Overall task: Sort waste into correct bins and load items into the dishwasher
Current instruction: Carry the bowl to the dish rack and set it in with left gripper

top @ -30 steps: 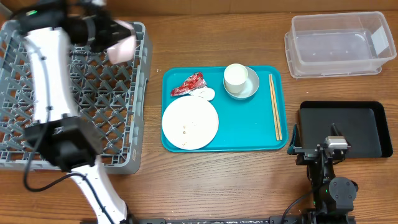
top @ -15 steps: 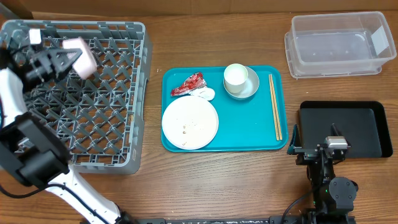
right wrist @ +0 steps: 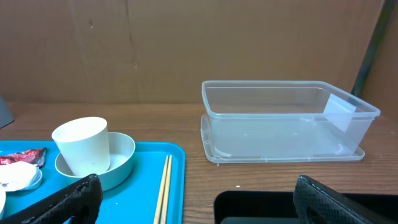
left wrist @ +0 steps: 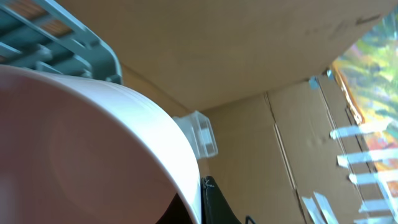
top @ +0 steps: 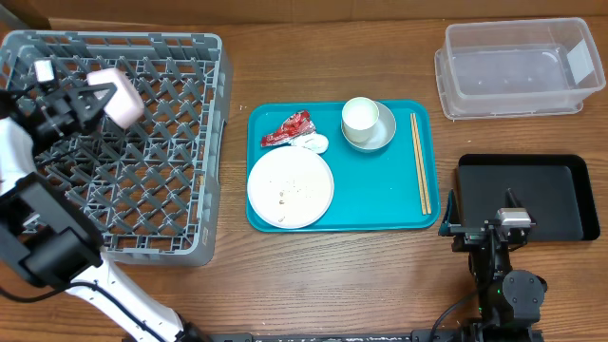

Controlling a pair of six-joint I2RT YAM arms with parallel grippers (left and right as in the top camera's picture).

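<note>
Pale bowl [top: 123, 95] on edge above grey rack [top: 180, 190], gripped by left hand [top: 97, 99]; right hand [right wrist: 199, 205] open.

Overhead looks straight down; the low right wrist view faces the clear tub [top: 518, 66] both show.

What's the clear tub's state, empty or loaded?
Empty: clear tub shows a bare floor from overhead and right wrist; red wrapper lies on the teal tray.
</note>
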